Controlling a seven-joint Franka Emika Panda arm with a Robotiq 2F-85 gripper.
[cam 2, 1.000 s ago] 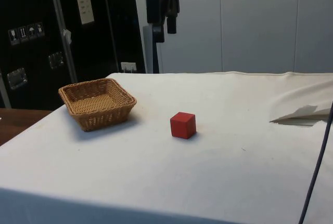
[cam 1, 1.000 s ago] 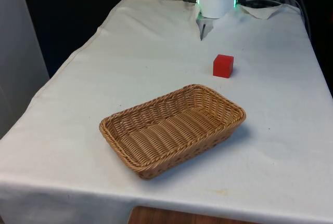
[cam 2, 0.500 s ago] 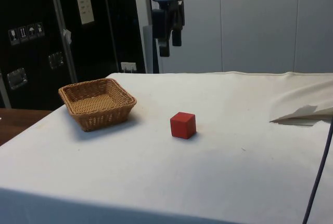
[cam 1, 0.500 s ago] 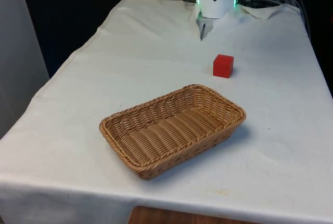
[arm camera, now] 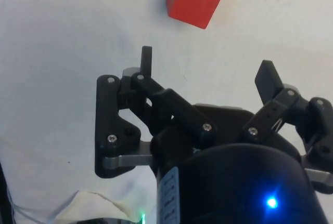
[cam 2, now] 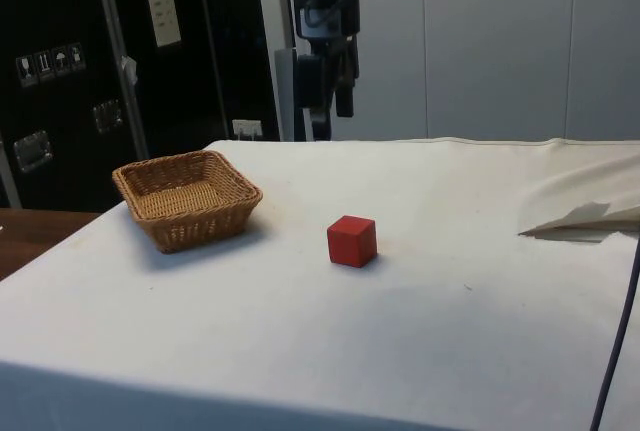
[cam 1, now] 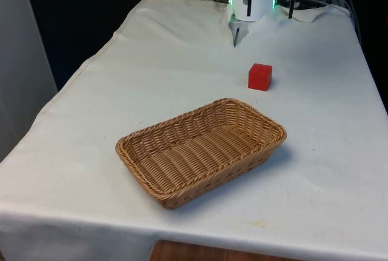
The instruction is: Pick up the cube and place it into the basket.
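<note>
We see the small red cube (cam 2: pixel 352 241) resting on the white-clothed tabletop (cam 2: pixel 480 331), beside the woven wicker basket (cam 2: pixel 186 198). Our black two-finger pincer (arm camera: pixel 205 70) hangs spread wide and empty, high above; the cube lies below and ahead of it.

Bare cloth (cam 1: pixel 182 67) surrounds the cube (cam 1: pixel 260 77); basket (cam 1: pixel 201 149) lies apart.

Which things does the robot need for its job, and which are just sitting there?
Needed for the job:
- small red cube on the white cloth
- brown woven wicker basket, nothing in it yet
- black two-finger gripper, open, up above the table

Just sitting there:
- white tablecloth
- rumpled fold of cloth near the table's edge
</note>
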